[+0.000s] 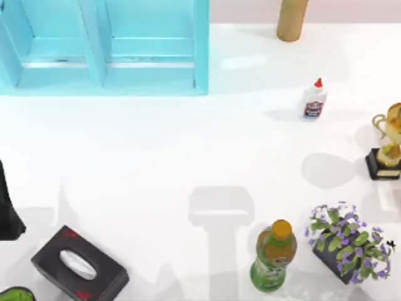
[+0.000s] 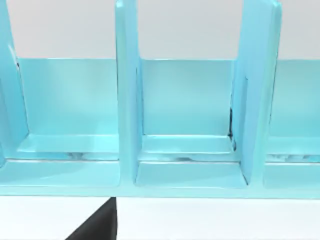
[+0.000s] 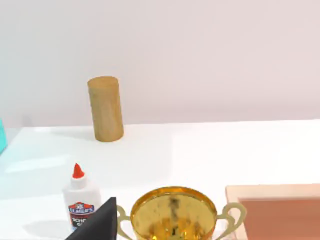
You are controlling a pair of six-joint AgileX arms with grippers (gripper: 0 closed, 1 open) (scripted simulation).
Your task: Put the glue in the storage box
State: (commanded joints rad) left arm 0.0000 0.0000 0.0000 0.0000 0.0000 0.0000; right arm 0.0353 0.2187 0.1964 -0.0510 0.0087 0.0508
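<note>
Top view shows the glue (image 1: 314, 100), a small white squeeze bottle with a red pointed cap and a blue-and-red label, standing upright on the white tabletop (image 1: 175, 150) toward the right side, well apart from the light-blue storage box (image 1: 200, 56) with its upright dividers at the top left. Nothing touches the bottle, so the task looks to be at its very start: the pick has not yet been made.

Around the glue stand things that are not wanted. A tan wooden cylinder (image 1: 292, 19) sits behind it near the far edge, a golden trophy cup on a dark base (image 1: 388, 147) stands to its right, and nearer the front are a green drink bottle with an orange cap (image 1: 274, 256) and a dark planter of purple flowers (image 1: 348, 246). A black tissue box (image 1: 79, 264) lies at the front left.

The left arm (image 1: 7, 207) is a dark shape at the left edge, parked. Its wrist camera faces the storage box (image 2: 127, 100) head-on, the compartments open and bare. Whether its jaws are spread or pressed together I cannot tell. For the right arm's jaws, likewise, I cannot tell.

The right wrist view looks over the trophy cup (image 3: 172, 212) toward the glue (image 3: 81, 202) and the wooden cylinder (image 3: 105, 108), with a pale pink tray (image 3: 280, 210) beside the cup. Since the bottle stands on the right, the right arm seems the natural one to take it. The trophy close by is probably the main thing to avoid knocking on approach.
</note>
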